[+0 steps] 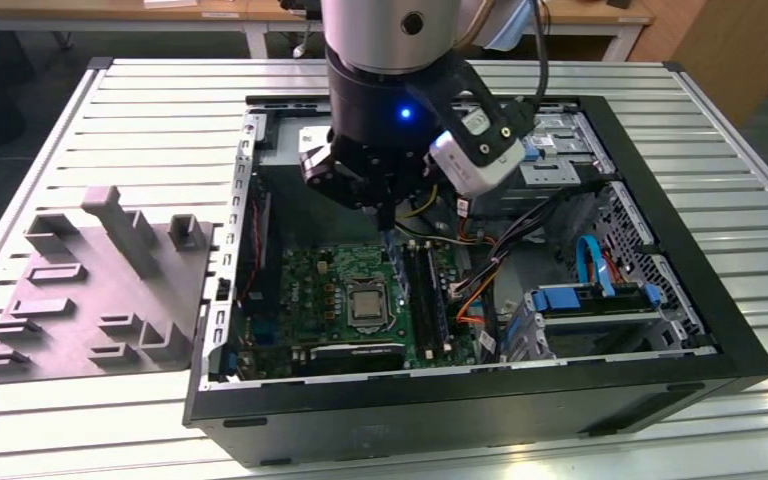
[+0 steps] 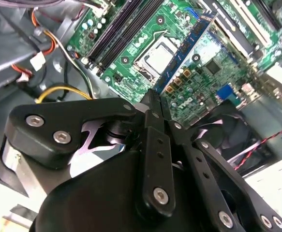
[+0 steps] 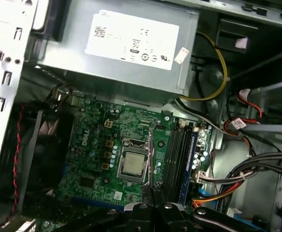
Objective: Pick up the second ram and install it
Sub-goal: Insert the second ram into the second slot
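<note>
My gripper (image 1: 384, 210) is inside the open computer case, above the green motherboard (image 1: 315, 290). It is shut on the second ram (image 2: 186, 48), a thin dark stick with blue-green faces that reaches from the fingertips down toward the board. In the first wrist view the second ram (image 3: 150, 159) shows edge-on, over the strip between the processor socket (image 3: 132, 163) and the long black memory slots (image 3: 175, 162). It hangs just above the board, beside the slots; I cannot tell whether it touches. The gripper (image 2: 155, 101) (image 3: 153, 200) shows in both wrist views.
A grey moulded tray (image 1: 77, 290) lies on the slatted table at the exterior view's left of the case. Bundled orange, yellow and black cables (image 3: 232, 125) run beside the slots. The power supply box (image 3: 131, 43) and drive cage (image 1: 598, 300) crowd the case.
</note>
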Controlling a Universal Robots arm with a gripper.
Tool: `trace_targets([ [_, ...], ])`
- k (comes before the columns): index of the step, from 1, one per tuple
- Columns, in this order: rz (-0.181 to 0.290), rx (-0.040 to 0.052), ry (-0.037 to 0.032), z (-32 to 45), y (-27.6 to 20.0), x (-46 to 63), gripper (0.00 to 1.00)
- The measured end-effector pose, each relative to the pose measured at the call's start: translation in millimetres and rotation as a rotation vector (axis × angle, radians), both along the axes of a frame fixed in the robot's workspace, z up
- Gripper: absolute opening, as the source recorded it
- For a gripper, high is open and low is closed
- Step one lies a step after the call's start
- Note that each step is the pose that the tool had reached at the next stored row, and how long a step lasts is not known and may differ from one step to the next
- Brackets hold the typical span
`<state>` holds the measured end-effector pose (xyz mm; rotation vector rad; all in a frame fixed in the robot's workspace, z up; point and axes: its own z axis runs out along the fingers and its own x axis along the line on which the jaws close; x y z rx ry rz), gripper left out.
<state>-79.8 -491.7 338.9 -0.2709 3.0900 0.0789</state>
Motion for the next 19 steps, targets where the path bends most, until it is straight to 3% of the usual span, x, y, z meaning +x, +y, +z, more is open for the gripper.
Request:
trace_targets([
  [10,-0.173,0.0,0.0,-2.0,0.0,0.0,0.12],
  [19,-0.175,0.0001,-0.0001,-2.9,0.1,1.3,0.12],
])
